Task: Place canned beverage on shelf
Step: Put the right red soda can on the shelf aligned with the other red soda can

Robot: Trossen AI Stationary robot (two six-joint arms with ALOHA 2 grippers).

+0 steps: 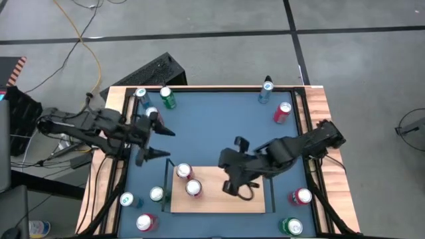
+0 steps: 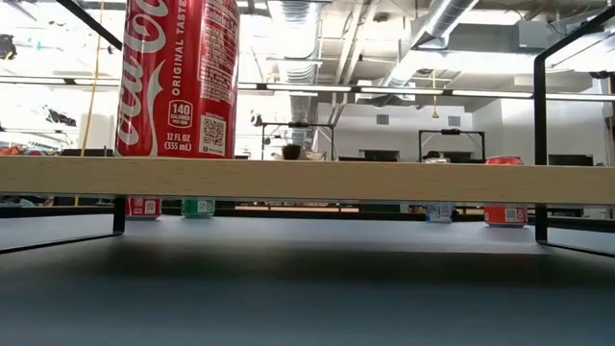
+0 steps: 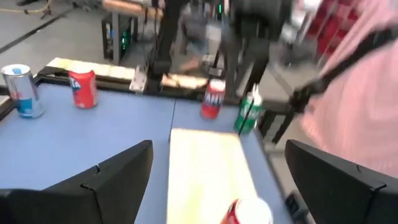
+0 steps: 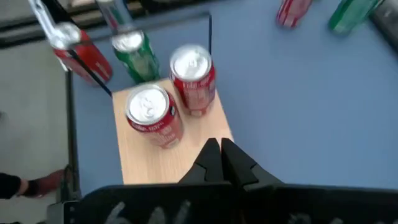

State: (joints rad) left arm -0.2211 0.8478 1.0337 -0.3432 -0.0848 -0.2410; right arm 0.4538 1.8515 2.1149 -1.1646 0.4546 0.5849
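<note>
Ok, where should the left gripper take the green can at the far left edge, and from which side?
Probably on its round side wall, about mid-height, coming in level from the middle of the table. The green can stands upright, and a blue can stands close on its other side, so the inner side looks free. The left gripper is open and near.

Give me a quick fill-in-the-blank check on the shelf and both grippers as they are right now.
1. The number of red cans standing on the shelf is ____.
2. The right gripper, above the shelf, has its fingers ____.
3. The left gripper, beside the shelf over the blue table, has its fingers ____.
4. The right gripper holds ____.

Missing words: two; shut; open; nothing
</note>
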